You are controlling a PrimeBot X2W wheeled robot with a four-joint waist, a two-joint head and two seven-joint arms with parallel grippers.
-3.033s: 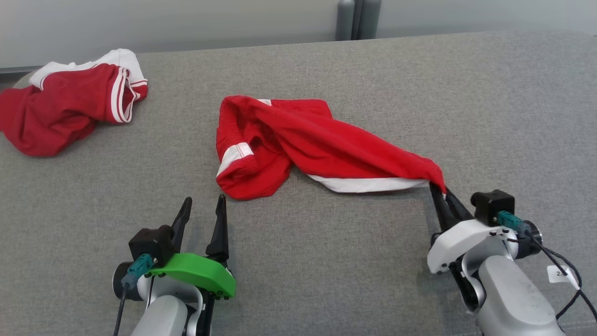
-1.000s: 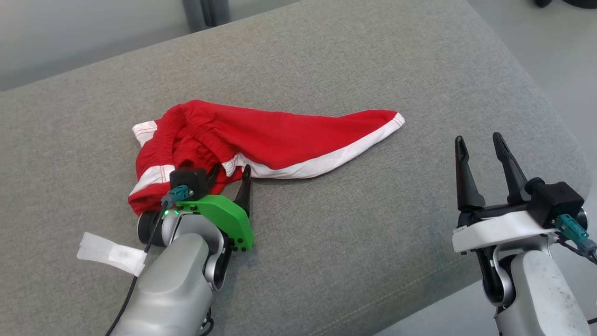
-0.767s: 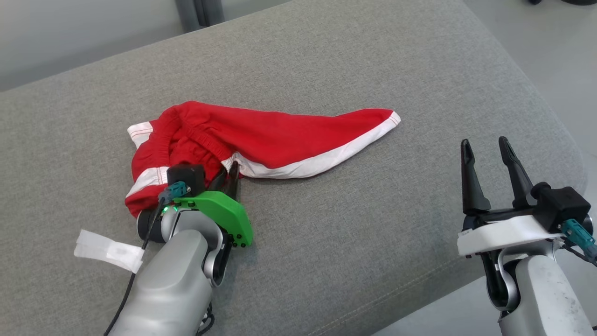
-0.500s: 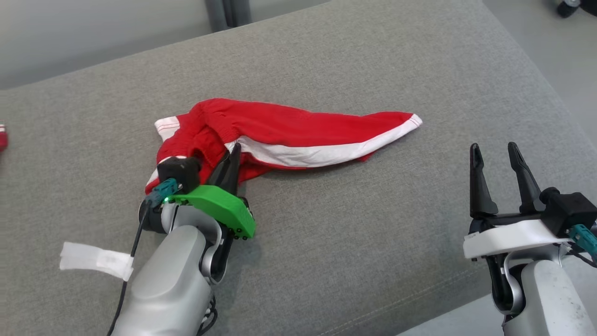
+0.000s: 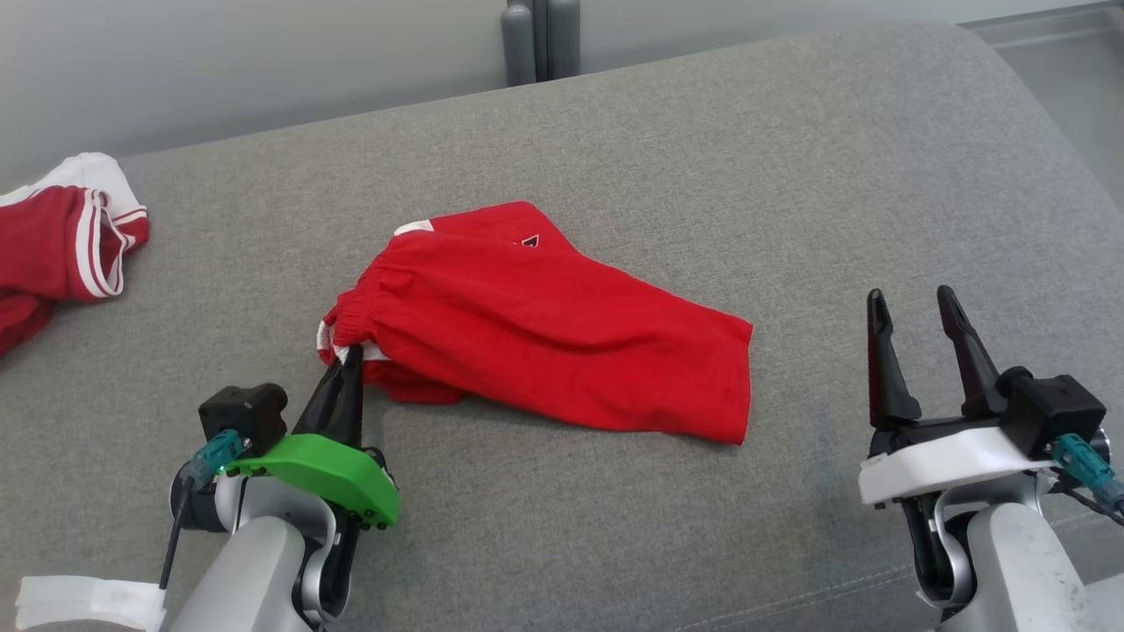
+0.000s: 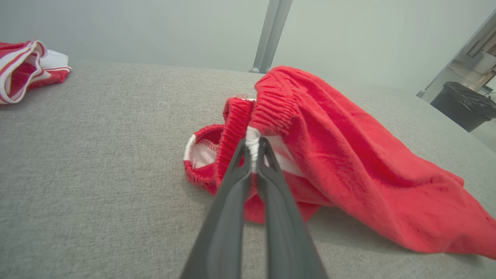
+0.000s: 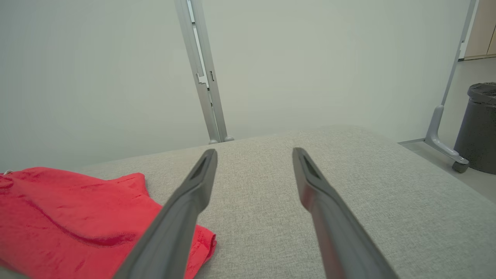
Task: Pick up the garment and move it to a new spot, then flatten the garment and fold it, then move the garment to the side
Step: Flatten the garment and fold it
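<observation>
Two claws checked | left claw (image 5: pixel 349 355) pinched tight on the waistband (image 6: pixel 271 104) of the garment (image 5: pixel 562 351), lying mid-way across the surface (image 5: pixel 790 158) | right claw (image 5: pixel 909 303) wide, empty, well right | we judge risk: thin elastic pinch slipping under a pull, hem dragging and bunching.

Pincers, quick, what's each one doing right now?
Left pincer: closed on the red shorts, at the waistband.
Right pincer: open, holding nothing.
</observation>
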